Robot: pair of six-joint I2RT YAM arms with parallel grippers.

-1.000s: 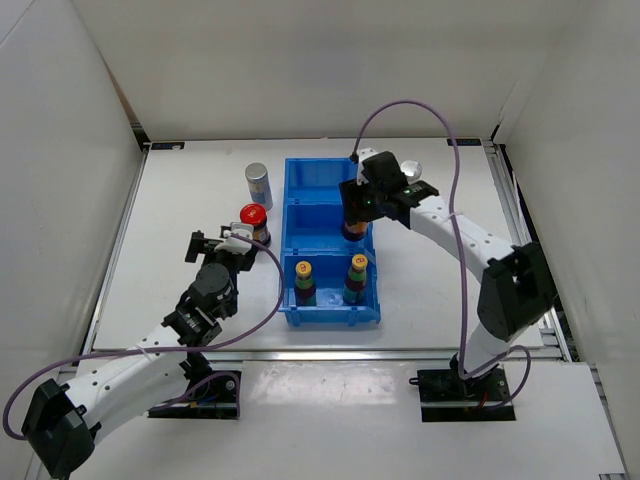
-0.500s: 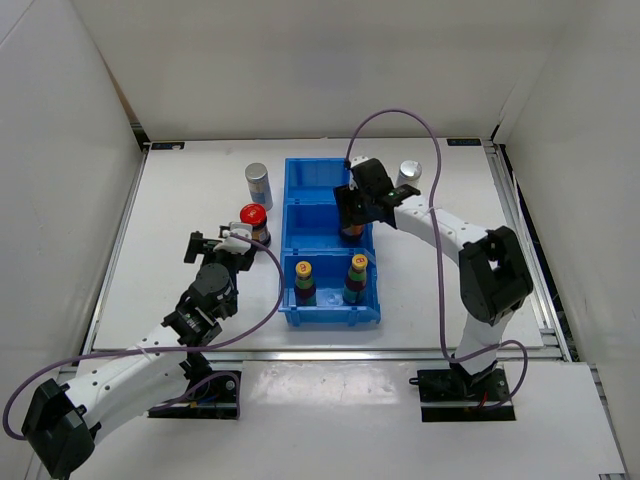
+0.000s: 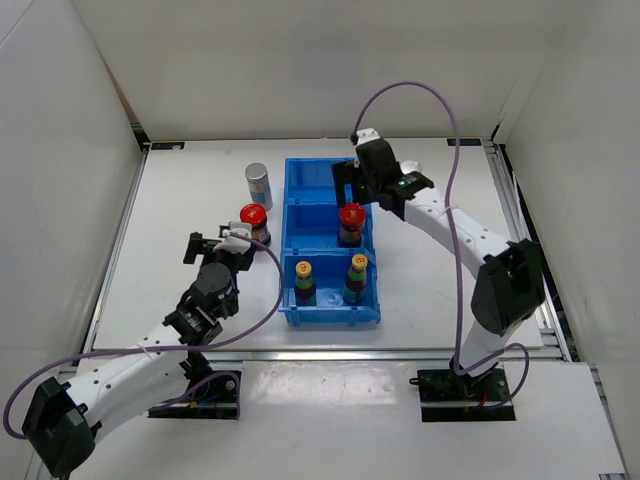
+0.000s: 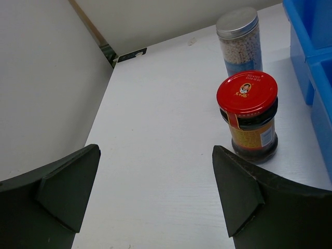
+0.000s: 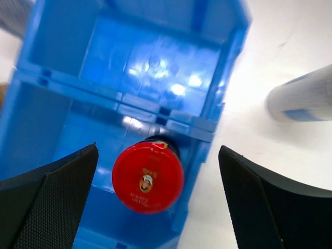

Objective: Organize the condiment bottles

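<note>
The blue bin holds two yellow-capped condiment bottles in its near compartment. A dark red-capped bottle stands in the middle compartment. My right gripper hovers open just above and behind it, and the red cap shows between its spread fingers. Left of the bin, a second red-capped bottle and a silver-capped bottle stand on the table. My left gripper is open and empty, just short of that red-capped bottle. Another pale bottle shows right of the bin.
The bin's far compartment has nothing in it. White walls enclose the table on the left, back and right. The bin's left wall stands close beside the loose red-capped bottle.
My right gripper has opened and let go of the red-capped bottle, which now stands in the middle compartment. The gripper has risen and drawn back toward the far compartment. The left arm has not moved.
</note>
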